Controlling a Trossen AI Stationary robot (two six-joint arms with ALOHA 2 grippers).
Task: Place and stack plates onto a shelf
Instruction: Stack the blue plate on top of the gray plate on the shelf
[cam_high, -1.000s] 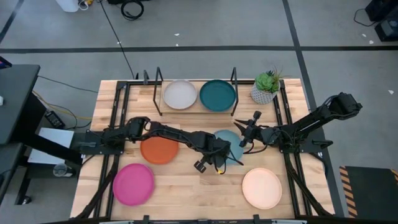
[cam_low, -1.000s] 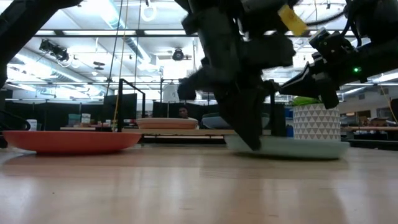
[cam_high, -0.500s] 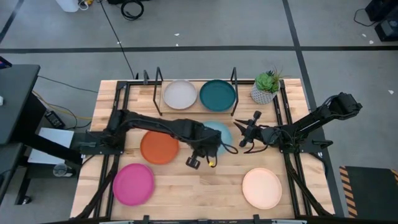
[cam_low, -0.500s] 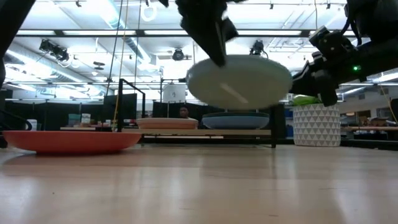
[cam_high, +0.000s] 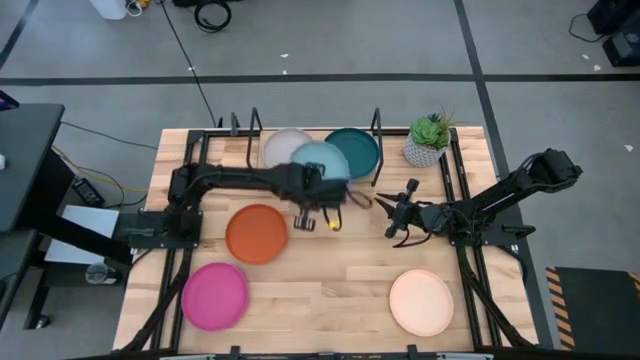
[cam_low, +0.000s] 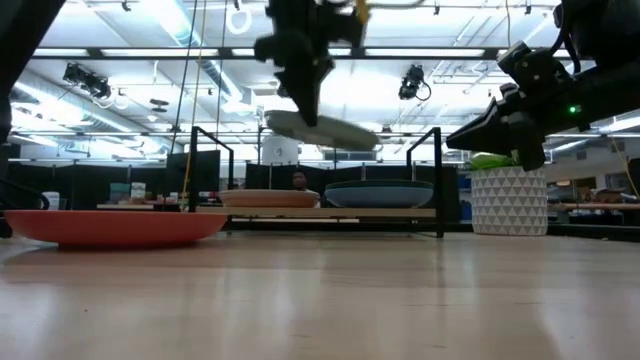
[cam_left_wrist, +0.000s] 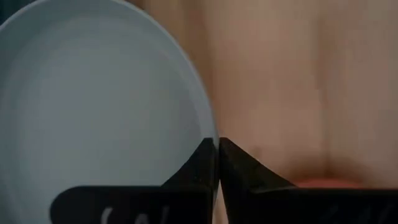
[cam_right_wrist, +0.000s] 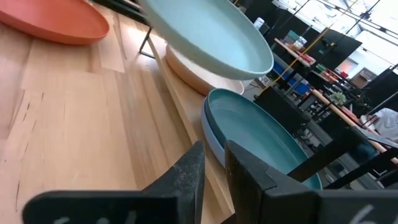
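the left arm reaches across the worktop (cam_high: 300, 290) toward the shelf (cam_high: 310, 175). its fingers (cam_left_wrist: 217, 163) are pinched shut on the rim of the light blue plate (cam_high: 320, 163), holding it in the air, tilted, over the shelf between the plates there. the right arm is stretched low over the right side of the worktop, near the plant (cam_high: 428, 140). its fingers (cam_right_wrist: 214, 171) are a little apart and hold nothing.

on the shelf sit a pale plate (cam_high: 279, 150) and a teal plate (cam_high: 358, 150) stacked on a blue-grey one, side by side. on the worktop lie an orange plate (cam_high: 256, 234), a pink plate (cam_high: 214, 296) and a cream plate (cam_high: 421, 302).
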